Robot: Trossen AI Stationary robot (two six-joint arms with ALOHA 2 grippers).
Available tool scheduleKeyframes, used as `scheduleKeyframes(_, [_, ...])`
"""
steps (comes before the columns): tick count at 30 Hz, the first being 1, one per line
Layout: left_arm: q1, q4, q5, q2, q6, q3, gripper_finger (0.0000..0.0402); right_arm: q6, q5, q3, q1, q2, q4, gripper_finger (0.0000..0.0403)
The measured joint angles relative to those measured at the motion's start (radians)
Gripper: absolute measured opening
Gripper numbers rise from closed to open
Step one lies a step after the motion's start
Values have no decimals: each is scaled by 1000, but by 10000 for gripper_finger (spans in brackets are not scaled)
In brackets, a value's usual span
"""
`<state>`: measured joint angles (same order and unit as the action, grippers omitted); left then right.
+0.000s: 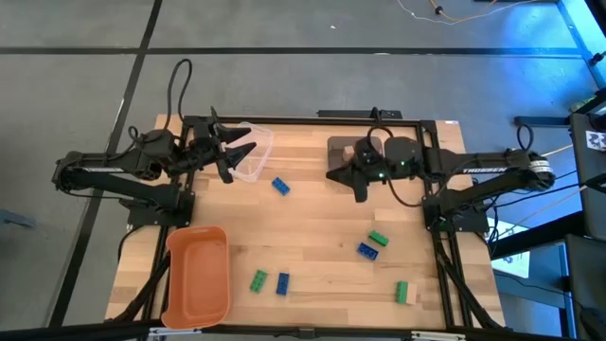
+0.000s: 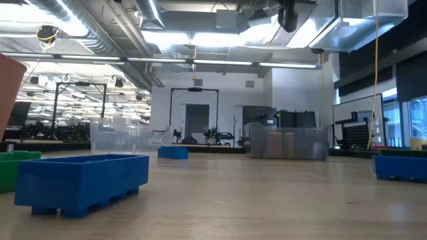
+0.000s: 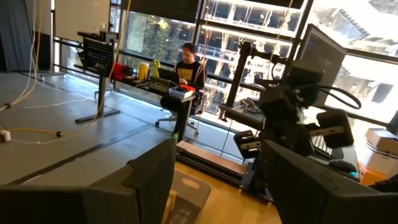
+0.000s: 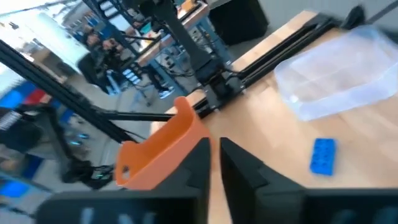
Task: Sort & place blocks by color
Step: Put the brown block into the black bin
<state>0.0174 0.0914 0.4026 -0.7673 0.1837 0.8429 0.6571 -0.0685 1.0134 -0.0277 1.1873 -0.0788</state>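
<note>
Hovering upper left above the clear tub (image 1: 254, 156), left claw (image 1: 239, 152) gapes; right claw (image 1: 352, 183), upper centre, nearly together; blocks (image 1: 281, 186) scattered on worktop (image 1: 312, 246).

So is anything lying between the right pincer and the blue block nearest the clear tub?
Nothing visible. In the high view the right pincer hangs over the edge of the grey tray, and the stretch of table across to the blue block beside the clear tub holds no other object.
</note>
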Motion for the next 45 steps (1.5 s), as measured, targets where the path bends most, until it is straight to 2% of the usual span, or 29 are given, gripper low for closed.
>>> scheduleKeyframes(3, [0,0,0,0,0,0,229,31,-73,0,-20,0,0,95])
scheduleKeyframes(11, [0,0,0,0,0,0,229,118,-151,0,-22,0,0,267])
scheduleKeyframes(14, [0,0,0,0,0,0,229,157,-237,0,-22,0,20,316])
scheduleKeyframes(17, [0,0,0,0,0,0,229,219,-362,5,-13,0,77,348])
scheduleKeyframes(20, [0,0,0,0,0,0,229,315,-454,58,26,0,28,355])
scheduleKeyframes(23, [0,0,0,0,0,0,229,357,-450,128,123,-1,-174,353])
scheduleKeyframes(26, [0,0,0,0,0,0,229,403,-365,193,274,8,-471,348])
scheduleKeyframes(30, [0,0,0,0,0,0,229,603,-206,206,527,31,-734,344])
scheduleKeyframes(34, [0,0,0,0,0,0,229,779,-140,206,768,104,-815,343])
scheduleKeyframes(37, [0,0,0,0,0,0,229,815,-138,207,889,191,-817,343])
scheduleKeyframes(41, [0,0,0,0,0,0,229,803,-134,207,979,327,-845,342])
scheduleKeyframes(45, [0,-1,0,0,-4,0,229,770,-132,207,1019,445,-895,342])
